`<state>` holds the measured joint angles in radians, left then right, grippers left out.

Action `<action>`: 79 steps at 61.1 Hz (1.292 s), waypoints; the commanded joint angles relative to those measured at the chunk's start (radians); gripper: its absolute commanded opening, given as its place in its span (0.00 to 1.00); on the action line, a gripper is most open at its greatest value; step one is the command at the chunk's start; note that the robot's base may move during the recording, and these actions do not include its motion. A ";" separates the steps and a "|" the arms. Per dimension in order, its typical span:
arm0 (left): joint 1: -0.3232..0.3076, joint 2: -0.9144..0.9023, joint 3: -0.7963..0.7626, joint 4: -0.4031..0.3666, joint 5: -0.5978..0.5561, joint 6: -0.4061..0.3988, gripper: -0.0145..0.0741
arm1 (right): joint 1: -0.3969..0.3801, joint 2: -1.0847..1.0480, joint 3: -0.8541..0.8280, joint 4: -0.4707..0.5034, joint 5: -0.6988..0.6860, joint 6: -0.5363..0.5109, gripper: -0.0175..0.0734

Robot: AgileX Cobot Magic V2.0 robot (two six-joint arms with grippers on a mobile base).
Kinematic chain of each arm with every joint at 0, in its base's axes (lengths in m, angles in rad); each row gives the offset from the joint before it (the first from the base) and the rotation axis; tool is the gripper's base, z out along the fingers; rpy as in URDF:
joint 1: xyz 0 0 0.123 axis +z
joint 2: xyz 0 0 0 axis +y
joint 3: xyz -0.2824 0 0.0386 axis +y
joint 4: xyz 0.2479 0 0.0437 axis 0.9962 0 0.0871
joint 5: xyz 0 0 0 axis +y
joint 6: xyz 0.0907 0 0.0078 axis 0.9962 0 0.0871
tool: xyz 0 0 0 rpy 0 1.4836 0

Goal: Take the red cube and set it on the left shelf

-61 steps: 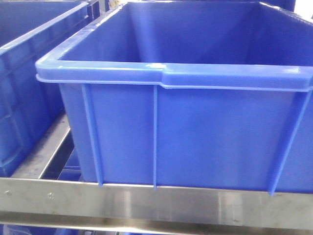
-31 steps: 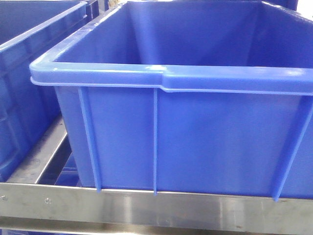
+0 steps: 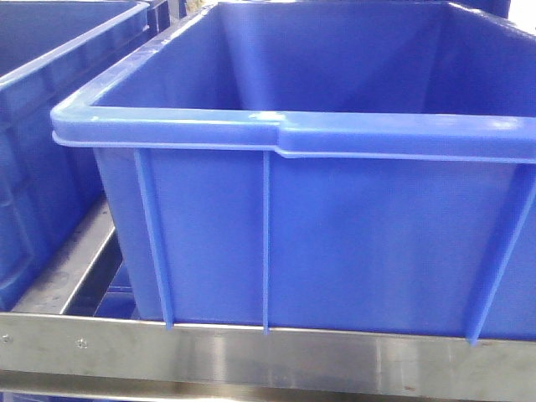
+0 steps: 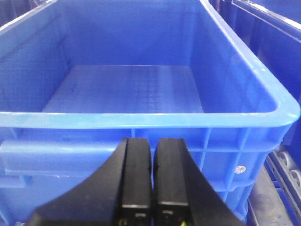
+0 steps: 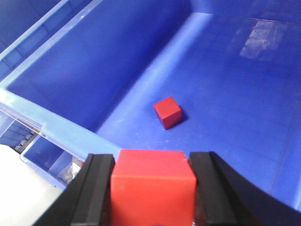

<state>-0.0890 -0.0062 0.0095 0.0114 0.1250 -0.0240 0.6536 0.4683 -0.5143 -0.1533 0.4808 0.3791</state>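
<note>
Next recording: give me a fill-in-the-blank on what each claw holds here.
The right claw is shut on a ___ cube.
Another cube lies ___ the blue crate.
The left claw is shut and holds ___.
Missing words: red; inside; nothing.

One cube (image 5: 168, 112) lies in the crate (image 5: 94, 66); a second cube (image 5: 153, 188) sits within the right gripper (image 5: 153, 162).
</note>
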 commanded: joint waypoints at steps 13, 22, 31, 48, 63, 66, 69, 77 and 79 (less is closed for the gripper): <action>-0.005 -0.016 0.023 -0.005 -0.086 -0.001 0.28 | 0.000 0.005 -0.029 -0.014 -0.099 -0.008 0.40; -0.005 -0.016 0.023 -0.005 -0.086 -0.001 0.28 | 0.000 0.007 -0.050 -0.025 -0.111 -0.008 0.40; -0.005 -0.016 0.023 -0.005 -0.086 -0.001 0.28 | 0.000 0.069 -0.153 -0.064 -0.075 -0.008 0.40; -0.005 -0.016 0.023 -0.005 -0.086 -0.001 0.28 | 0.000 0.418 -0.478 -0.128 0.167 -0.008 0.40; -0.005 -0.016 0.023 -0.005 -0.086 -0.001 0.28 | -0.011 0.705 -0.673 -0.127 0.312 -0.003 0.40; -0.005 -0.016 0.023 -0.005 -0.086 -0.001 0.28 | -0.024 0.754 -0.701 -0.126 0.333 0.011 0.40; -0.005 -0.016 0.023 -0.005 -0.086 -0.001 0.28 | -0.049 0.804 -0.726 -0.126 0.347 0.018 0.40; -0.005 -0.016 0.023 -0.005 -0.086 -0.001 0.28 | -0.117 0.892 -0.781 -0.125 0.362 0.018 0.40; -0.005 -0.016 0.023 -0.005 -0.086 -0.001 0.28 | -0.138 0.915 -0.797 -0.125 0.364 0.018 0.40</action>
<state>-0.0890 -0.0062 0.0095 0.0114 0.1250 -0.0240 0.5638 1.3613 -1.2405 -0.2526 0.8754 0.3922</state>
